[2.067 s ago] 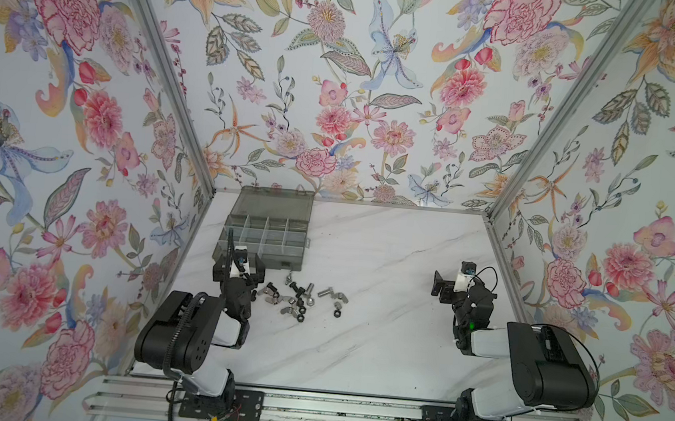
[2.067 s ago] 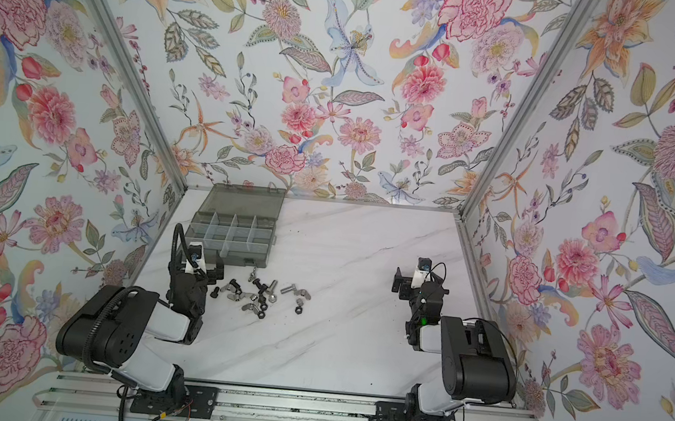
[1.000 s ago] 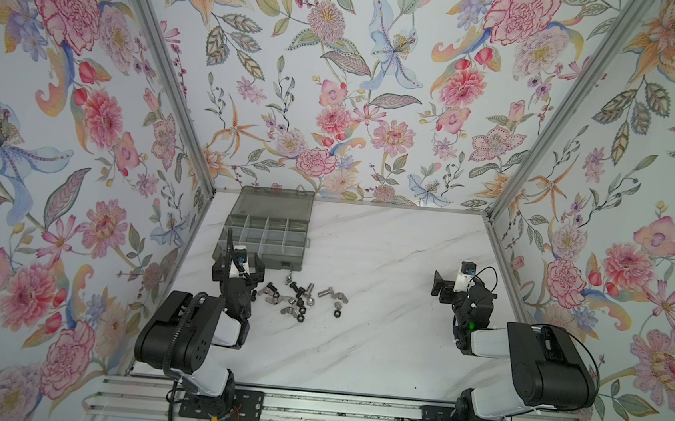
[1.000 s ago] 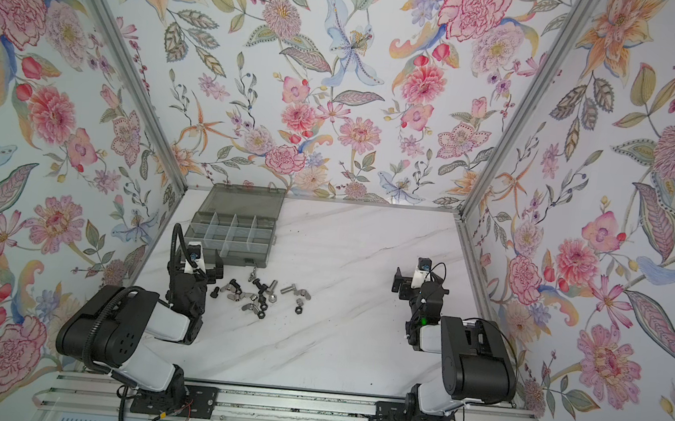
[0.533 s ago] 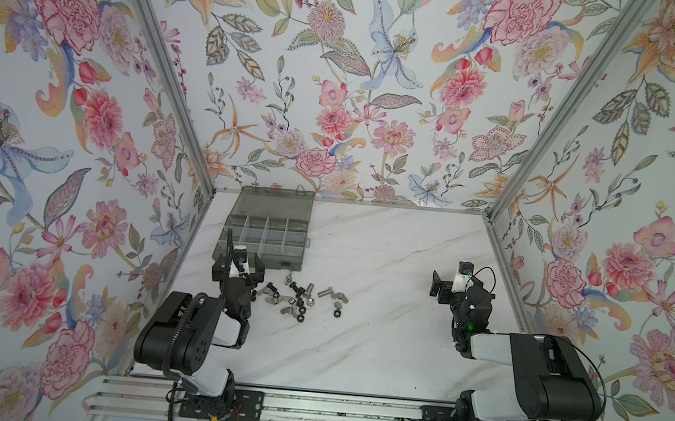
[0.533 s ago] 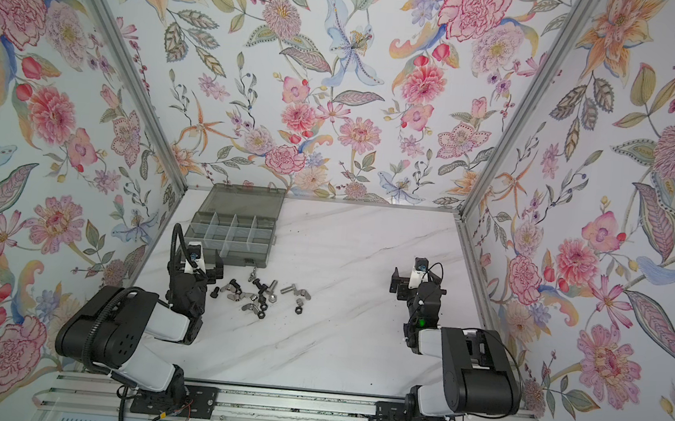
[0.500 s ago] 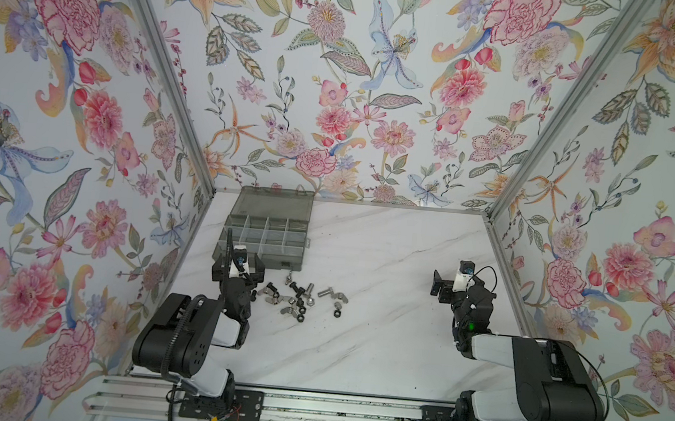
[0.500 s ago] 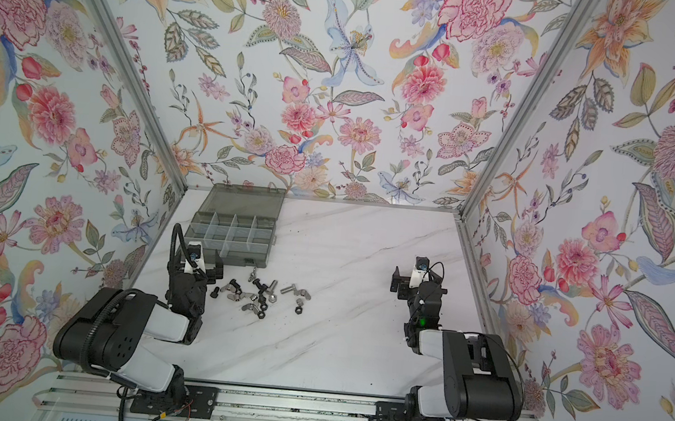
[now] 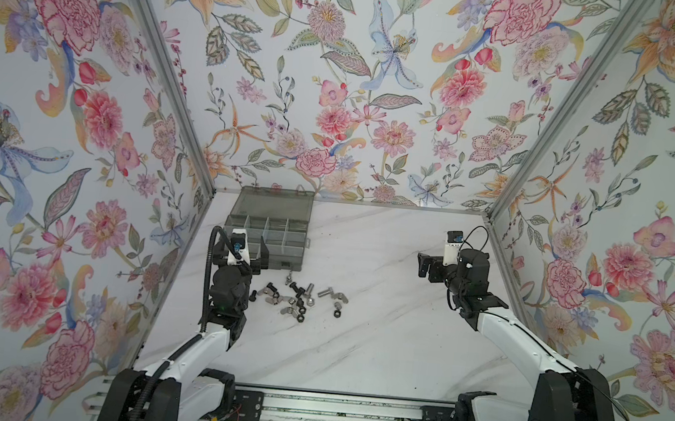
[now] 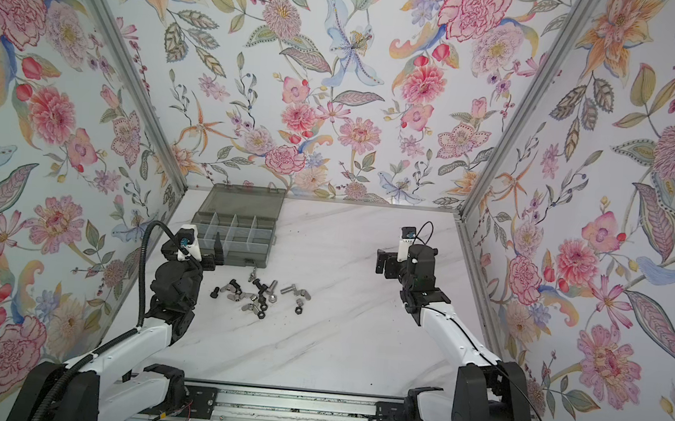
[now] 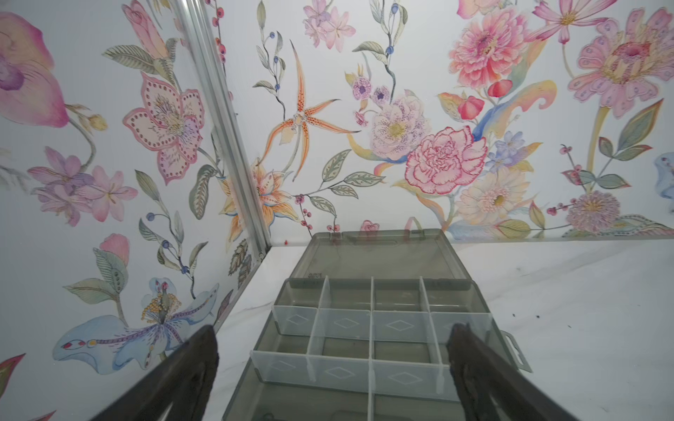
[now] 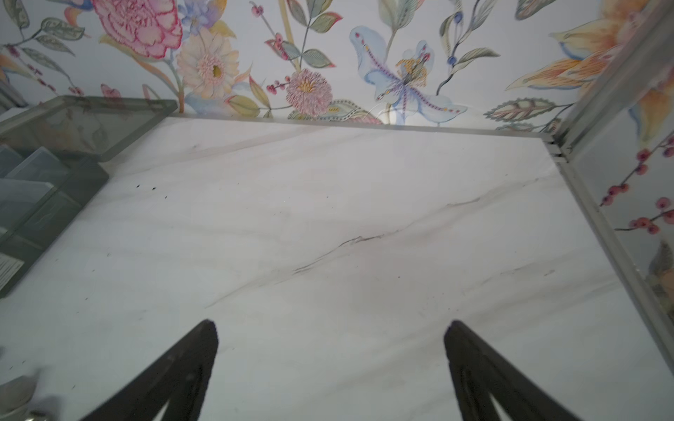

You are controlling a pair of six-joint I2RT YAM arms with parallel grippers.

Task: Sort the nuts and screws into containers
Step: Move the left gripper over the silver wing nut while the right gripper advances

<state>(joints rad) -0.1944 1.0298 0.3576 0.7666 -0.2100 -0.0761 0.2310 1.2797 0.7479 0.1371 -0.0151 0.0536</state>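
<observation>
The screws and nuts [image 9: 299, 297] lie in a loose pile of black and silver pieces on the marble table, just in front of the containers [image 9: 273, 231], the cells of a smoky-grey organiser box with its lid lying open behind. In both top views the pile [image 10: 259, 294] sits right of my left gripper [image 9: 242, 255]. That gripper is open and empty, and in the left wrist view it [image 11: 333, 342] points at the box's cells [image 11: 364, 328]. My right gripper [image 9: 427, 265] hovers at the right, open and empty over bare marble [image 12: 330, 335].
Floral walls close in the table on three sides, with metal corner posts [image 9: 543, 125]. The box lid [image 9: 273, 206] reaches the back wall. The box's corner [image 12: 43, 182] shows in the right wrist view. A rail [image 9: 331, 407] runs along the front edge.
Both arms have stretched out from a folded pose, and their grippers have moved a little farther from the front rail. The pile and the box have not moved.
</observation>
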